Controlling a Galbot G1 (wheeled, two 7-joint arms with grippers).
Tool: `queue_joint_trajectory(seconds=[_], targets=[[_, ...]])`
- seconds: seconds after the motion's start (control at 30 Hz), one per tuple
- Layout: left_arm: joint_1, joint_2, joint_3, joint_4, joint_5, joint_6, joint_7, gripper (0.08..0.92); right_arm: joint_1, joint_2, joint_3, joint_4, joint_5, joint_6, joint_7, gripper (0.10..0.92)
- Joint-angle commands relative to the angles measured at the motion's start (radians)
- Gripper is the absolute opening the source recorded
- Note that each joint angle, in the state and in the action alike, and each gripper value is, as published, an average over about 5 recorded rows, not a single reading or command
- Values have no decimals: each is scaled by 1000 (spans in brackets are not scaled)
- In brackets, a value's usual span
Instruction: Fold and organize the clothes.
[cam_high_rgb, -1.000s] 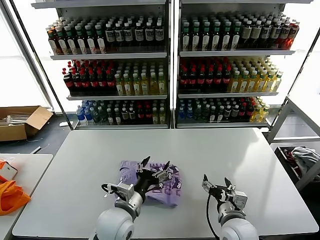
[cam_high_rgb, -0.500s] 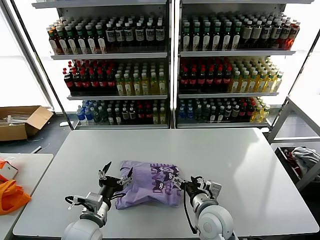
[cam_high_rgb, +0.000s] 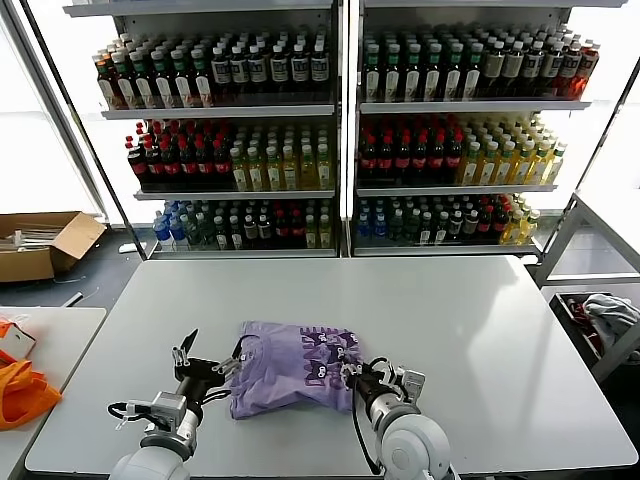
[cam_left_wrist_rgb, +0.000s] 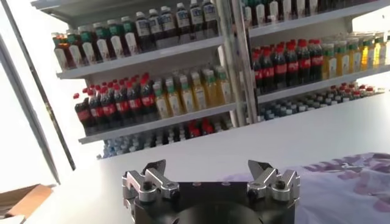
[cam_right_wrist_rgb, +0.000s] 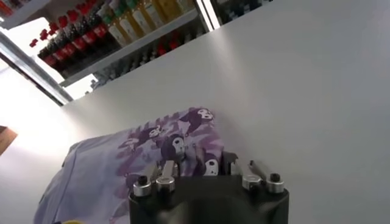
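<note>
The clothes are one lavender T-shirt (cam_high_rgb: 295, 368), folded into a rough rectangle with its dark purple print facing up, lying near the front middle of the white table (cam_high_rgb: 480, 330). My left gripper (cam_high_rgb: 212, 352) hovers just off the shirt's left edge, open and empty. In the left wrist view its fingers (cam_left_wrist_rgb: 207, 167) stand wide apart, and the shirt (cam_left_wrist_rgb: 347, 182) lies off to one side. My right gripper (cam_high_rgb: 355, 376) sits at the shirt's right edge. In the right wrist view the right gripper (cam_right_wrist_rgb: 207, 165) has its jaws drawn in on a fold of printed fabric (cam_right_wrist_rgb: 140, 158).
Shelves of bottles (cam_high_rgb: 340, 130) stand behind the table. An orange fabric item (cam_high_rgb: 20, 390) lies on a side table at the left, with a cardboard box (cam_high_rgb: 40, 245) beyond it. A grey-white cloth bundle (cam_high_rgb: 605, 315) sits in a frame at the right.
My left gripper has moved left off the top of the shirt to its left edge, still open. My right gripper has moved left to the shirt's right edge and narrowed its jaws on the fabric.
</note>
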Motion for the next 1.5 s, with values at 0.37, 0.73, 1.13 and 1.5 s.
queue_joint_trajectory(seconds=[0.37,0.73,1.13,1.5], targets=[[25,-38,-7,-2,9,-7,-22,823,11,-183,99,-27,-94,-5,-73,127],[34,-64,16,-8,26,-7,-24,823,-16,-228,179,-28,-299,-4,-202,196],[69,-96,31,-25,57,-10,-25,823,-69,-248,16,187,-493,-3,-254,543],[92,-103,13,-41,56,-9,-28,823,-83,-198,-67,116,-490,-5,-194,810]])
